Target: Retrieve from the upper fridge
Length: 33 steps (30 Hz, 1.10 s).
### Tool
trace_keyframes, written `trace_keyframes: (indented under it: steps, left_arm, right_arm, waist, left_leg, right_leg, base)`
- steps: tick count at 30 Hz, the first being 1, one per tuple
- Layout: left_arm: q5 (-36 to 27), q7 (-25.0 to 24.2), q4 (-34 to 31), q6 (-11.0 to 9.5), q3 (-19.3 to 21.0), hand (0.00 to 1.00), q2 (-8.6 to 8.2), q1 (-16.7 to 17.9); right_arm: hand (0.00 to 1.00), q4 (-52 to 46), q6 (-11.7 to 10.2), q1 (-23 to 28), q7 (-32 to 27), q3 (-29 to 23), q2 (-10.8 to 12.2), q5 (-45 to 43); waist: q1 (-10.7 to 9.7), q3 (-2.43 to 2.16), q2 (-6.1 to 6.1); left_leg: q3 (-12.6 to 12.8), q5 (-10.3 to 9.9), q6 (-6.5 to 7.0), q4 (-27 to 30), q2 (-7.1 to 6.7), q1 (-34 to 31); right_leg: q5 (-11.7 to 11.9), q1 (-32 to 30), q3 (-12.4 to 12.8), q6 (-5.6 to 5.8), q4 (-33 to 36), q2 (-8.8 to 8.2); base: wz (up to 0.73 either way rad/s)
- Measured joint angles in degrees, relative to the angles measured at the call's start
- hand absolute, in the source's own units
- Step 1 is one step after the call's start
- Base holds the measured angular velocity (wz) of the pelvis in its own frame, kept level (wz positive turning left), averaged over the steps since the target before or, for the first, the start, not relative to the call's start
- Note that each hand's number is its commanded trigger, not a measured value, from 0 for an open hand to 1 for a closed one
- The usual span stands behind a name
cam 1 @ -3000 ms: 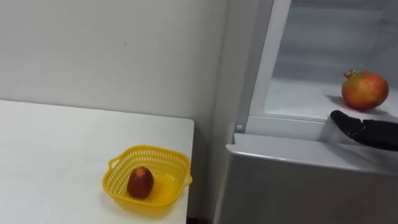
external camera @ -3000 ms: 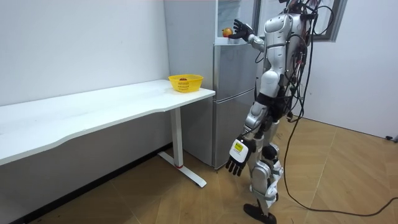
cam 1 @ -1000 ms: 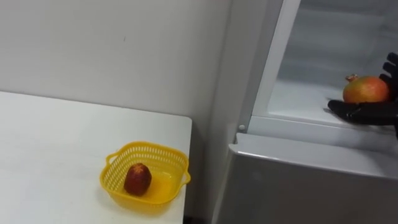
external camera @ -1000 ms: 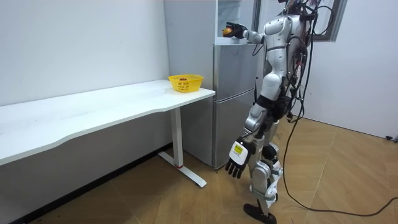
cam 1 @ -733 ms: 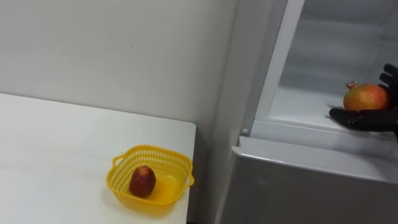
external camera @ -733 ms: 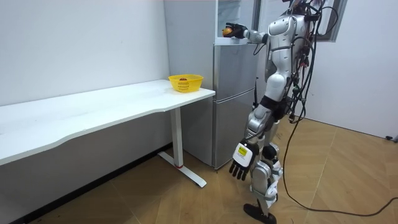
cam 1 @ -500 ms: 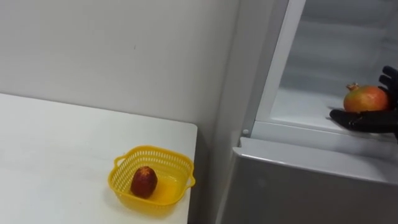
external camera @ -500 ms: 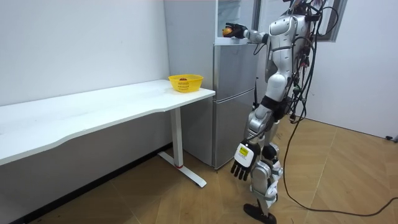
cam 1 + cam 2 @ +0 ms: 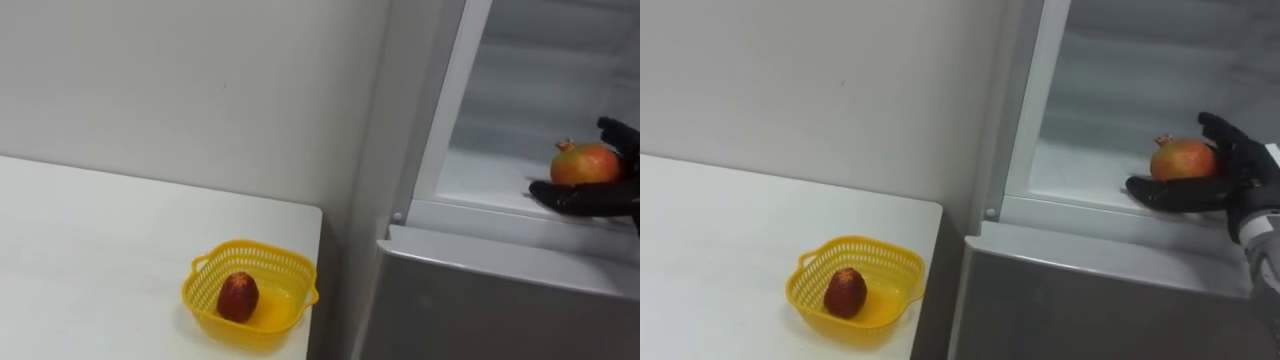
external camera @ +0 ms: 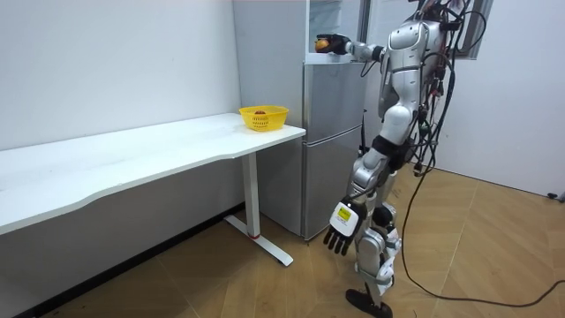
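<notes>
Grasp step. Right hand [image 9: 1238, 175] has thumb and fingers curled round the pomegranate [image 9: 1181, 160], low over the upper fridge shelf [image 9: 1080, 165]; can't tell if it's lifted. Left hand [image 10: 341, 226] hangs relaxed. Next, probably: draw it out over the sill without clipping it, then go to the basket [image 9: 805, 277].

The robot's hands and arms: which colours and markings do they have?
The right hand is black, with slim fingers and a grey wrist. The left hand is black too, with a white and yellow tag on its back. The arms are silvery grey.
</notes>
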Motion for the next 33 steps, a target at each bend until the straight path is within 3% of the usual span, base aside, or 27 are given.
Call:
trace_keyframes:
  steps: [26, 29, 33]
  left_arm:
    - [0.1, -0.1, -0.3, -0.7, -0.5, 0.0, -0.02, -0.3]
    - [0.3, 0.0, 0.5, -0.9, -0.8, 0.0, -0.09, -1.0]
    - [0.2, 0.3, 1.0, -1.0, 0.1, 0.0, -0.17, -1.6]
  right_arm:
    - [1.0, -1.2, -0.6, 0.0, -1.6, 0.8, 0.0, -0.9]
    - [1.0, -3.8, -0.5, 0.4, -2.7, 1.7, 0.2, -0.9]
    - [1.0, -14.8, 0.0, 4.7, -5.0, 1.6, 0.4, -2.1]
  waist:
    - [0.2, -0.01, 0.54]
    - [0.1, 0.02, 0.49]
    - [0.2, 0.12, 0.9]
  left_leg:
    - [-0.1, 0.0, 0.0, -0.1, 0.02, -0.1]
    - [0.4, 0.0, -0.01, -0.2, 0.07, -0.1]
    - [0.8, 0.0, -0.02, -0.3, 0.07, -0.3]
  right_leg:
    - [0.0, 0.0, 0.2, 0.0, -0.1, 0.06]
    - [0.0, -0.3, 0.2, -0.01, 0.0, 0.13]
    - [0.0, -1.0, 1.3, -0.03, -0.1, 0.66]
  base:
    - [0.0]
    - [-0.07]
    - [-0.08]
